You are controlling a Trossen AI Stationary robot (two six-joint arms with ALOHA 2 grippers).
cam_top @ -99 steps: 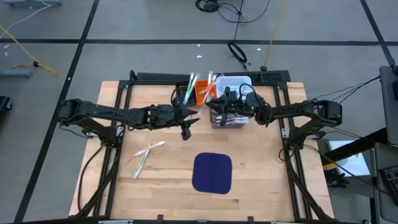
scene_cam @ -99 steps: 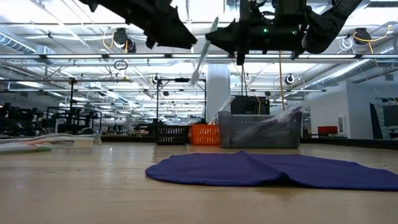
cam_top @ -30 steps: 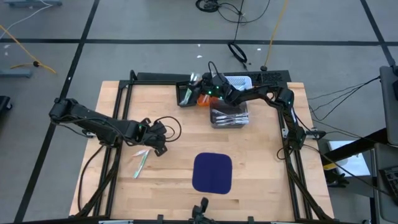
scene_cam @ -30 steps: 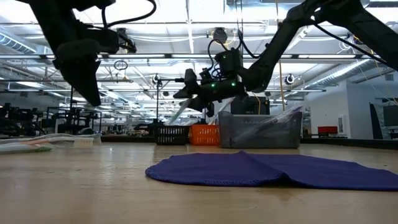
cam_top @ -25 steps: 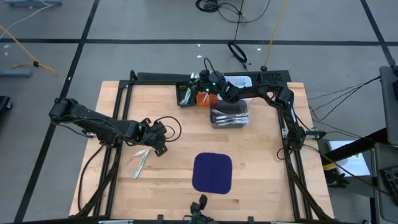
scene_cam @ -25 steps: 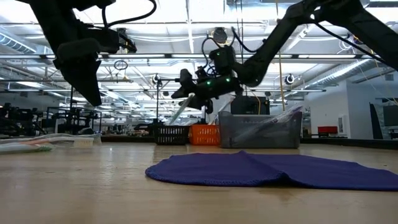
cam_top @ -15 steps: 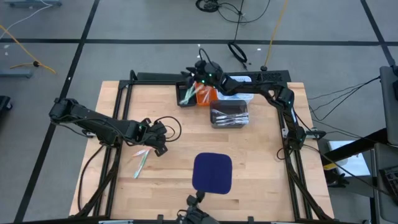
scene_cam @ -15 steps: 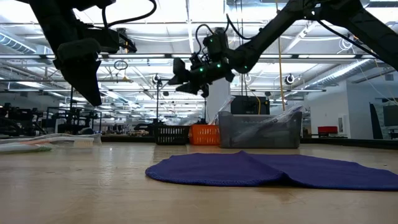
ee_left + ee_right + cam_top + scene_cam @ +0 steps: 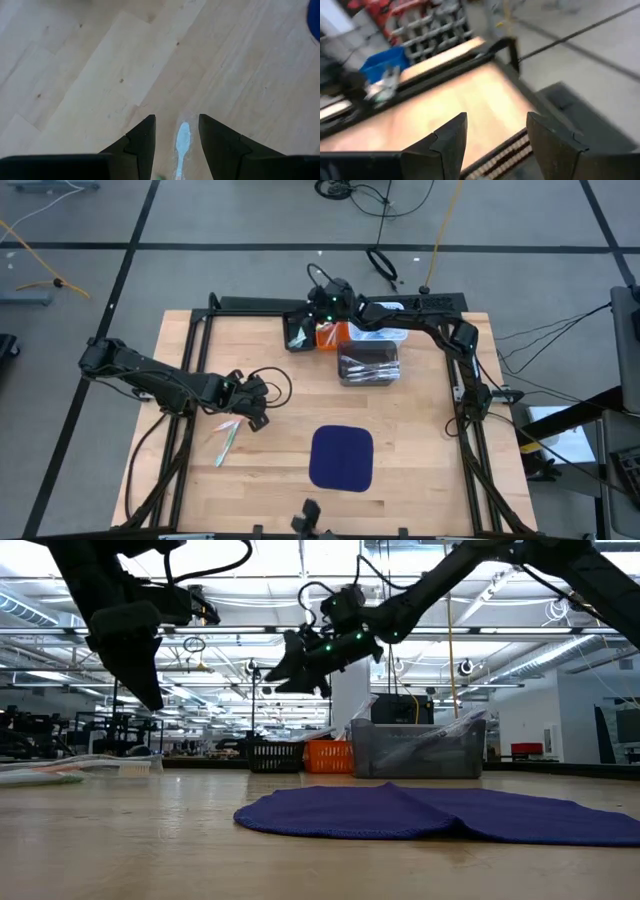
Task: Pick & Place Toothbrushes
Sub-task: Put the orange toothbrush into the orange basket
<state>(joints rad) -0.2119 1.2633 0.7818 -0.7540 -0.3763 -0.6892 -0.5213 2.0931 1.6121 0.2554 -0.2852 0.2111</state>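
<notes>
Overhead, the left tool (image 9: 254, 417) hangs with fingers spread and empty just above the loose toothbrushes (image 9: 228, 435) lying on the wooden surface (image 9: 420, 450); a pale blue brush head (image 9: 183, 137) shows between its fingers. The right tool (image 9: 308, 310) is raised above the black bin (image 9: 297, 334) at the far edge, fingers apart, holding nothing. More toothbrushes lie in the clear bin (image 9: 368, 365). The dark blue mat (image 9: 341, 457) sits near the front.

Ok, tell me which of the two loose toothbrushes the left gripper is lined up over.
The light blue toothbrush: its head shows between the open left gripper fingers; the green one lies alongside.
</notes>
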